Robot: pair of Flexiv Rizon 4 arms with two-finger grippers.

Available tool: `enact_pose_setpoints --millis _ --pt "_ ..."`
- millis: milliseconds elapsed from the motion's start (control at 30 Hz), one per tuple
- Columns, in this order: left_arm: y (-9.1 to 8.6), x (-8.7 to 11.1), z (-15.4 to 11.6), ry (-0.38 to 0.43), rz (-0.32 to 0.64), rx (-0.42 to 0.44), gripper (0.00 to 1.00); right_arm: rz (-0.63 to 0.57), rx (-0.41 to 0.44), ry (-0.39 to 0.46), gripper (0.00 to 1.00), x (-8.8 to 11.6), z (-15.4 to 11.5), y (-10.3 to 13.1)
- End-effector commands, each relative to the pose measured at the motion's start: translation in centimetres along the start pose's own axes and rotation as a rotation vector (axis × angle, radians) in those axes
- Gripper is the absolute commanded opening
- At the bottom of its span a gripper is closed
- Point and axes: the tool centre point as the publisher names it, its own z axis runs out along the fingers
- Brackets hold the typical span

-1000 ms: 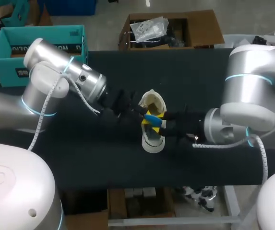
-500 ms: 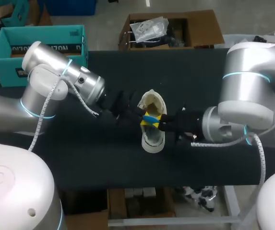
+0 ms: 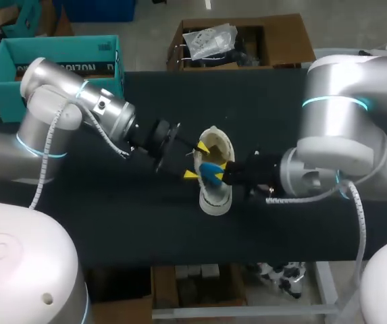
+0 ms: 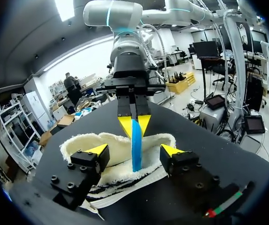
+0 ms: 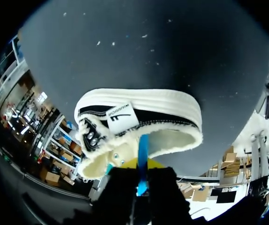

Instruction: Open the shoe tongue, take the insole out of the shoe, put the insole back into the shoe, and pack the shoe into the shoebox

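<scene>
My right gripper (image 4: 134, 123) is clamped on the blue insole (image 4: 136, 146), which stands edge-on out of the fleece-lined shoe (image 4: 115, 152). My left gripper (image 3: 196, 160) is spread wide beside the shoe's opening. The right wrist view adds the shoe's side label (image 5: 120, 117); the head view places the shoe mid-table (image 3: 112, 223)

Your right hand (image 3: 223, 170), pinching the blue insole (image 3: 212, 173), blocks the mouth of the shoe (image 3: 215, 199); your left hand (image 3: 196, 160), spread open, flanks the other side. Open worktop (image 3: 146, 223) surrounds the toe.
</scene>
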Motion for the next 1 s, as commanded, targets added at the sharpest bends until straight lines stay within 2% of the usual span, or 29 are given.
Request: enact_pose_setpoints --millis 33,200,433,667,767,1000 --pt "-1.1 0.3 -2.3 0.009 -0.044 -0.006 1.00 -0.003 -0.059 -0.032 0.00 -0.2 -0.4 -0.8" --pt "-2.5 0.9 -3.2 0.003 -0.100 -0.025 1.00 0.000 -0.088 -0.037 0.00 -1.1 -1.0 -0.3" --pt "-4.0 2.2 -3.5 0.035 -0.200 -0.033 1.00 0.020 -0.082 -0.076 0.00 -1.3 -0.6 2.0" --pt "-4.5 3.6 -3.6 0.056 -0.277 -0.046 1.00 0.016 -0.059 -0.094 0.00 -0.4 0.7 3.6" --pt "-4.3 4.0 -3.9 0.059 -0.302 -0.055 1.00 0.022 -0.076 -0.109 0.00 -0.2 1.4 3.9" --pt "-4.4 4.7 -4.4 0.047 -0.356 -0.071 1.00 0.044 -0.103 -0.129 0.00 -1.0 1.3 4.3"
